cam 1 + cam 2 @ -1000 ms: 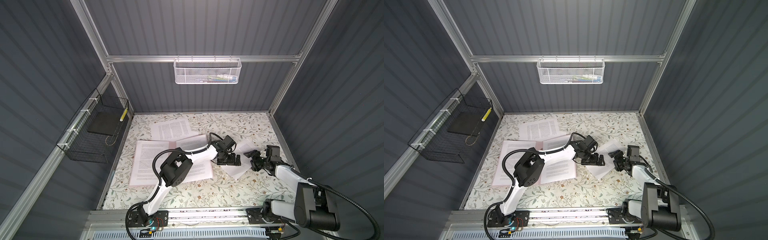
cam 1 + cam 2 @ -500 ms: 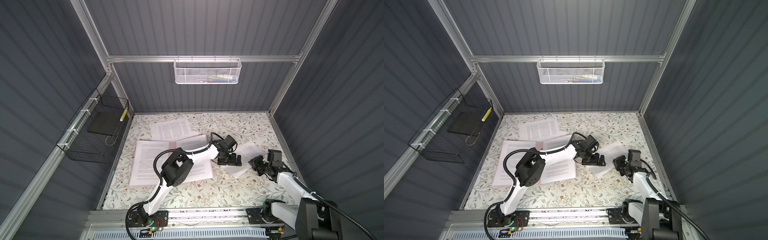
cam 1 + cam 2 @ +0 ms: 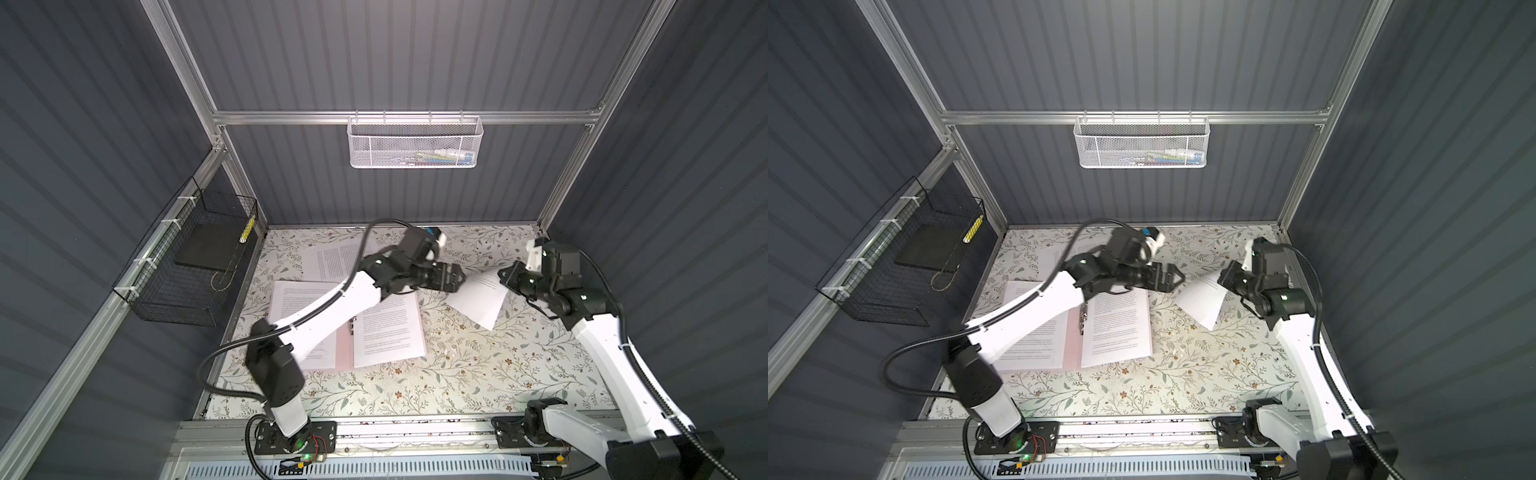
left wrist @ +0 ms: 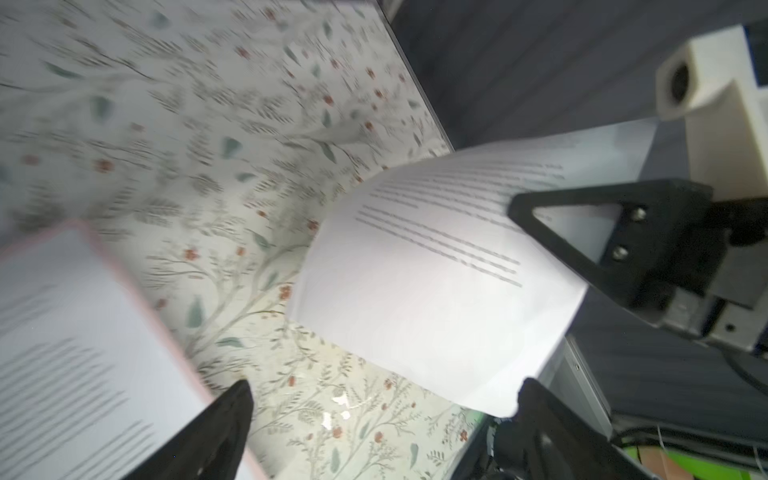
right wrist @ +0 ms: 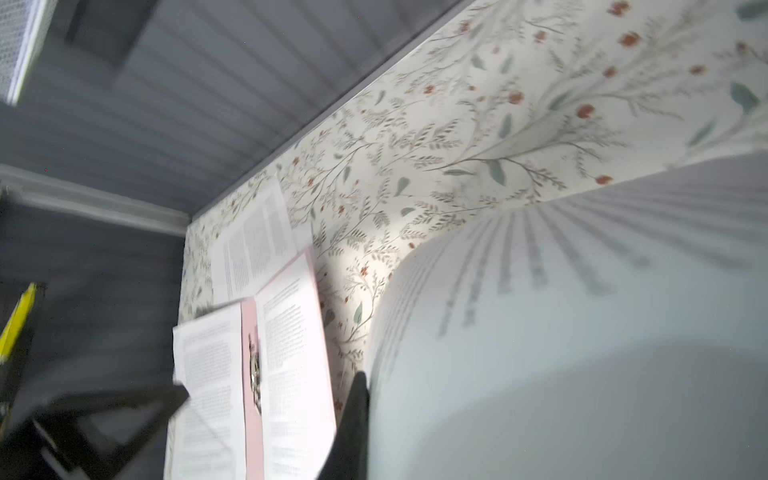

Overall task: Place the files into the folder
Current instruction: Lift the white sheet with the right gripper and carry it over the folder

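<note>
Grey ribbed walls (image 3: 374,62) enclose a floral tabletop (image 3: 415,390). A white mesh basket (image 3: 415,143) hangs at twelve o'clock, a black wire basket (image 3: 183,291) at nine.

Both top views look steeply down from high at the front, taking in the whole floral-patterned tabletop (image 3: 415,386) almost identically. The left wrist camera sits close, facing the curled white printed paper sheet (image 4: 415,299). The right wrist camera looks past that sheet toward the open pale pink folder (image 5: 248,320), which both top views also show.

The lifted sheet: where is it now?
In both top views the sheet hangs right of the folder, pinched by the right claw, near the open left claw.
</note>
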